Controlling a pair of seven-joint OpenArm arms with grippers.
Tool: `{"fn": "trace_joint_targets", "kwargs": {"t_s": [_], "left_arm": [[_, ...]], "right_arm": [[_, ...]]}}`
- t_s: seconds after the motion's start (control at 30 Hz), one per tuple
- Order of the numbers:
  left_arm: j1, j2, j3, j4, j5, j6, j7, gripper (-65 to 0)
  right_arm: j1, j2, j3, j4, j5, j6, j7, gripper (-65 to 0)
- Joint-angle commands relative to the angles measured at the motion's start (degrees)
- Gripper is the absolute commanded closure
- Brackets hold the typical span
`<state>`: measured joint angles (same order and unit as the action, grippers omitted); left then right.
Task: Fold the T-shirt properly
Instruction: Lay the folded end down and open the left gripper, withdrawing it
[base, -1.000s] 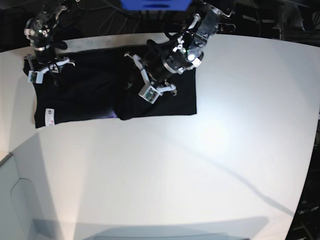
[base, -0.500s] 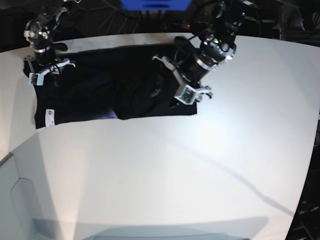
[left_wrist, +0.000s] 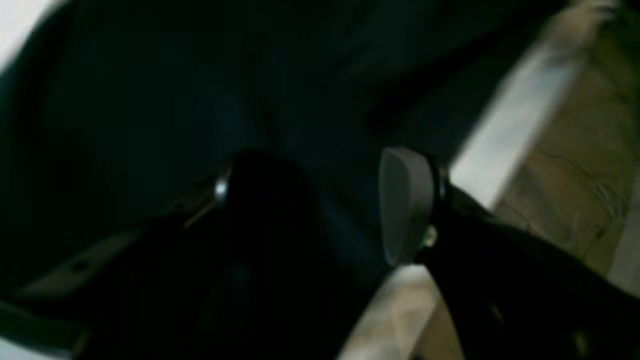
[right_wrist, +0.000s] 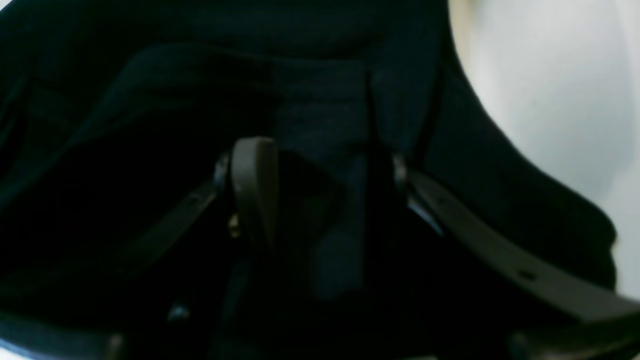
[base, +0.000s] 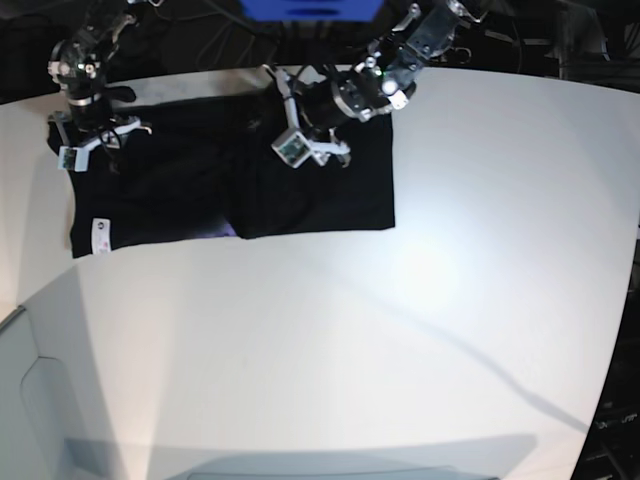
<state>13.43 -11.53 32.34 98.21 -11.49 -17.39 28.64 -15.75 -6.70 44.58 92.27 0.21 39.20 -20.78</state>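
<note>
One T-shirt (base: 250, 180), one white label (base: 99, 236), one table (base: 400, 340), two arms.

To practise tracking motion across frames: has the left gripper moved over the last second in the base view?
Yes. The left gripper has moved toward the far edge of the table, now over the far part of the T-shirt.

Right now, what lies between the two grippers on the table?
In the base view, only the T-shirt lies between the right gripper and the left gripper: black cloth with a raised fold edge, nothing else on that stretch.
</note>
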Motion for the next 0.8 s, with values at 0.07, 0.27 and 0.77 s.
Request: {"fn": "trace_joint_targets", "kwargs": {"t_s": [0.07, 0.27, 0.77], "left_arm": [[-2.6, 0.1, 4.4, 0.6, -0.7, -0.2, -0.9, -35.6], [-2.7, -0.4, 0.9, 5.2, -0.7, 0.1, -1.0, -35.6], [13.8, -3.8, -42.4, 11.6, -2.8, -0.5, -1.4, -35.7]], "right_arm": [[-0.1, 0.3, 0.3, 0.7, -0.2, 0.8, -0.1, -29.4], [0.0, 1.3, 1.6, 3.5, 0.1, 0.8, -0.1, -31.9], [7.6, 6.0, 4.8, 0.5, -0.2, 0.8, -0.5, -37.2]]}}
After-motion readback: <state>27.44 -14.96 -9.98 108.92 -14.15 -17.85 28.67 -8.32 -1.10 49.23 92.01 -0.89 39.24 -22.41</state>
